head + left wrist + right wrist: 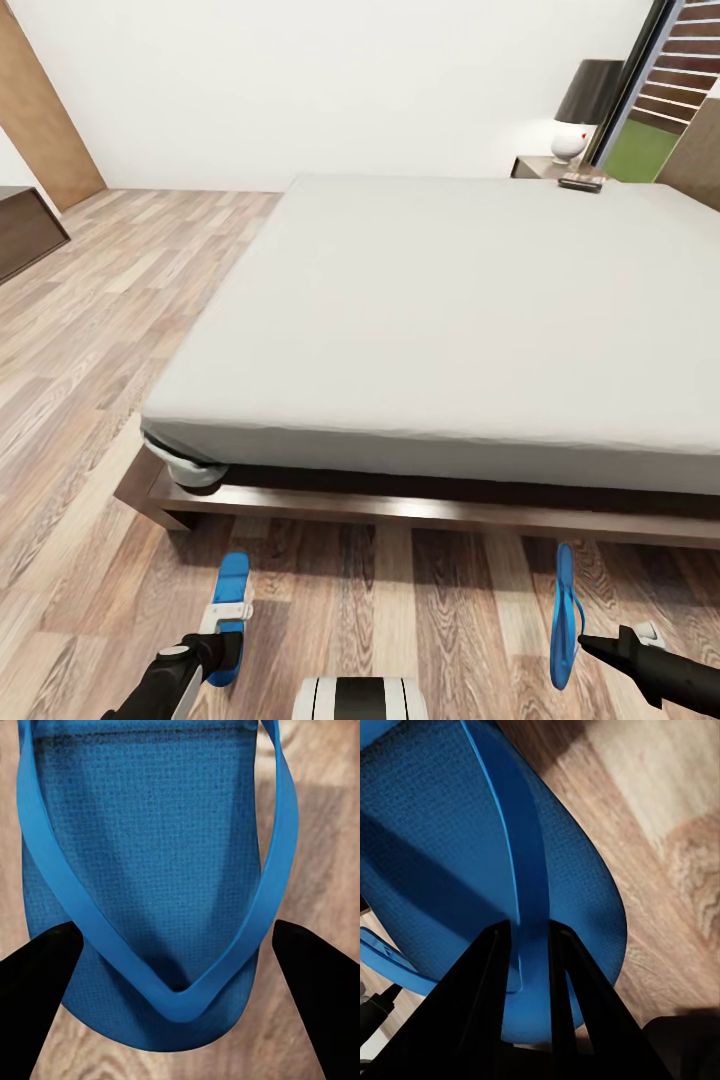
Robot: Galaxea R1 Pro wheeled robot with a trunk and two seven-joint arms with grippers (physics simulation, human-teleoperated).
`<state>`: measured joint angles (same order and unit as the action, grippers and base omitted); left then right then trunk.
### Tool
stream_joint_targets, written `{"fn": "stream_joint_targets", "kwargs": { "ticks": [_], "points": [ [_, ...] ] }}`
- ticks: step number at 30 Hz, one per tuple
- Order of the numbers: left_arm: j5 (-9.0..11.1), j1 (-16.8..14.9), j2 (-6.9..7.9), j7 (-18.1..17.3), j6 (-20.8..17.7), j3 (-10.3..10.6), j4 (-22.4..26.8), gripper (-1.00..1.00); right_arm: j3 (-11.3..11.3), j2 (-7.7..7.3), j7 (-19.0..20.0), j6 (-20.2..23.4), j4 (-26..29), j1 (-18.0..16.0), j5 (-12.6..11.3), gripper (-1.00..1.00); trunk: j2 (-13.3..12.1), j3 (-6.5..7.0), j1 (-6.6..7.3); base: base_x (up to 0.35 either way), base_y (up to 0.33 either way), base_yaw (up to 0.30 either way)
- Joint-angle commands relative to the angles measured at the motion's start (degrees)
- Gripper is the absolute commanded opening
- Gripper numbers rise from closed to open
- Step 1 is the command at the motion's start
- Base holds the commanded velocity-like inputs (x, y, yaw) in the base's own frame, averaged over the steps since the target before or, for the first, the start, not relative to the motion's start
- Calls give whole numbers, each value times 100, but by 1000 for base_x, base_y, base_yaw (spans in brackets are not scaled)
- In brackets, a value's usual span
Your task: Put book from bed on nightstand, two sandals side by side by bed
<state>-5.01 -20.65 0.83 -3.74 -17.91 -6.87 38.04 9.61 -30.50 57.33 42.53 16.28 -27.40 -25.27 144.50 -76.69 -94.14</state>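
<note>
Two bright blue sandals are on the floor side of the bed (450, 300). The left sandal (234, 575) (150, 832) is held up off the planks. My left gripper (228, 640) (180, 967) holds it near its toe end, a black finger on each side of the thong strap. The right sandal (562, 600) (435, 855) stands on edge, with my right gripper (583, 642) (531, 937) shut on its strap. The book (581, 182) lies at the far edge of the mattress by the nightstand (530, 165); I cannot tell which it rests on.
The dark wooden bed frame (400, 505) runs just beyond both sandals. A black-shaded lamp (585, 100) stands on the nightstand. A low dark bench (25, 230) and a tan door (45, 120) are at the far left. Wood-plank floor (90, 330) stretches left of the bed.
</note>
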Motion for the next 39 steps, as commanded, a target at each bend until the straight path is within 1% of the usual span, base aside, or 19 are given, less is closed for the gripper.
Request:
{"fn": "stream_joint_targets", "kwargs": {
  "ticks": [1,3,6,10,39],
  "points": [
    [-53,-1,-4,-39,-29,-24,11,-100,14,0,9,28,0,-2,-4,-100,2,-4,1,0,0,0],
    [-56,-1,-5,-35,-29,-24,14,-100,14,0,9,28,-1,-2,-4,-100,2,-4,1,0,0,0],
    [-59,-1,-10,-33,-33,-28,16,-100,14,0,9,28,-1,-2,-4,-100,6,-70,-7,0,0,0],
    [-53,0,-13,-39,-30,-18,16,-100,19,0,8,28,-2,-2,-4,-100,6,-70,-7,0,0,0],
    [-53,0,-15,-39,-38,-16,15,-100,20,-1,11,28,2,-2,-4,-100,44,-713,-81,0,0,0]
  ]
}}
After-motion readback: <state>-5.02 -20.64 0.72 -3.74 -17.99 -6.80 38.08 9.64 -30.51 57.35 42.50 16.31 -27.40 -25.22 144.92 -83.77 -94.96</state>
